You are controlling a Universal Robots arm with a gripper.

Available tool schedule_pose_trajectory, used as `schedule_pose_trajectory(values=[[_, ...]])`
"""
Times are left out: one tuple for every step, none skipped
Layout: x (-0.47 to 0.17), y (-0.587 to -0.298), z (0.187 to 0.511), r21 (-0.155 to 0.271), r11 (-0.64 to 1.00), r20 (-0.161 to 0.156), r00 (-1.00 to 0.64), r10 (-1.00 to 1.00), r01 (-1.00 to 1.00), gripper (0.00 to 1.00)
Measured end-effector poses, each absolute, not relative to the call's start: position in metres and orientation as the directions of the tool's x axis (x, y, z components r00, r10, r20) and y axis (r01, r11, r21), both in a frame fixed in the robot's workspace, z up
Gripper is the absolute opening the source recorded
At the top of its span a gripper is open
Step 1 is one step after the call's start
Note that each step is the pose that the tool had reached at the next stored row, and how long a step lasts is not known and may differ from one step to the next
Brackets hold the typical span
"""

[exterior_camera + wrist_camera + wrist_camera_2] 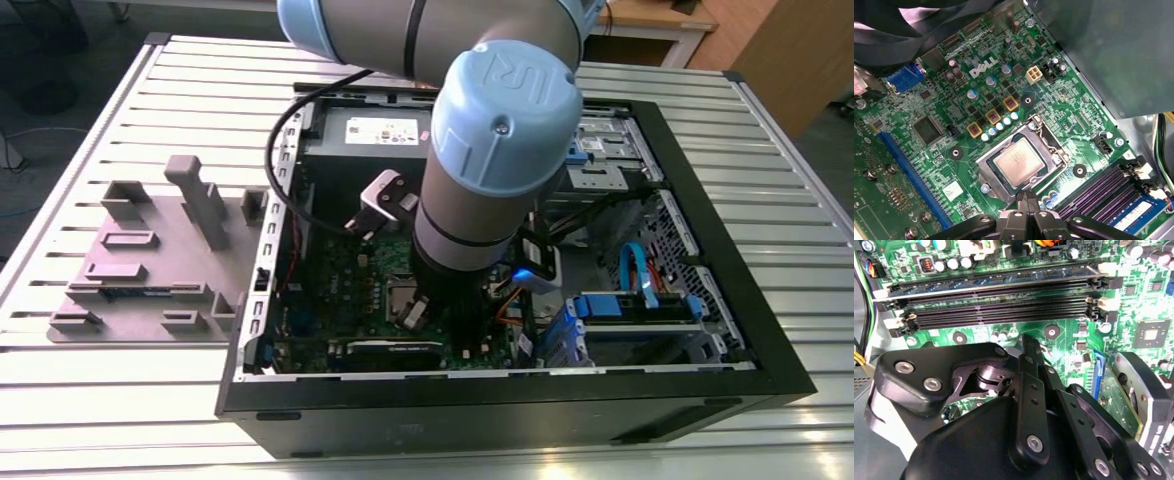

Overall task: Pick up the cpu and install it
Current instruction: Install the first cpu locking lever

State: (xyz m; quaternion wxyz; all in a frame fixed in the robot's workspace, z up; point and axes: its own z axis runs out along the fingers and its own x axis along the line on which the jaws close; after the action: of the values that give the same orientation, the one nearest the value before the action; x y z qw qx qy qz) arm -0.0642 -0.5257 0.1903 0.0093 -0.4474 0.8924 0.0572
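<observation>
Already the cpu (pixel 1019 161) lies flat in its socket frame (pixel 1004 185) mid-board (pixel 929 165), inside the case (pixel 721 330) on the bench (pixel 120 130). Tool (pixel 1025 201) hangs just beside the socket's edge, fingers pinched together, holding nothing. Judged: placing step done; seating needs checking.

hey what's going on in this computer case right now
A robot arm is reaching down into an open computer case. Its gripper hangs just above the green motherboard, beside the socket frame. The cpu already lies flat in that socket, with the memory slots close by.
</observation>
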Motion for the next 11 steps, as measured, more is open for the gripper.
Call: schedule_pose_trajectory(values=[[-0.0642,-0.526,0.1893,0.093,0.593,-0.068,-0.599,-0.798,-0.8,0.11],[-0.0642,-0.5263,0.1884,0.092,0.593,-0.068,-0.599,-0.798,-0.8,0.11],[-0.0643,-0.5266,0.1874,0.091,0.593,-0.069,-0.599,-0.798,-0.8,0.11],[-0.0643,-0.5269,0.1864,0.09,0.593,-0.07,-0.599,-0.798,-0.8,0.11],[-0.0643,-0.5271,0.1854,0.088,0.593,-0.071,-0.599,-0.798,-0.8,0.11],[-0.0643,-0.5273,0.185,0.086,0.593,-0.071,-0.599,-0.798,-0.8,0.11],[-0.0642,-0.5273,0.1849,0.085,0.593,-0.071,-0.599,-0.798,-0.8,0.11],[-0.0642,-0.5274,0.1849,0.084,0.593,-0.071,-0.599,-0.798,-0.8,0.11],[-0.0642,-0.5275,0.1849,0.082,0.594,-0.071,-0.599,-0.798,-0.801,0.11],[-0.0642,-0.5275,0.1849,0.081,0.594,-0.071,-0.599,-0.798,-0.801,0.11],[-0.0642,-0.5276,0.185,0.08,0.594,-0.072,-0.599,-0.798,-0.801,0.11]])
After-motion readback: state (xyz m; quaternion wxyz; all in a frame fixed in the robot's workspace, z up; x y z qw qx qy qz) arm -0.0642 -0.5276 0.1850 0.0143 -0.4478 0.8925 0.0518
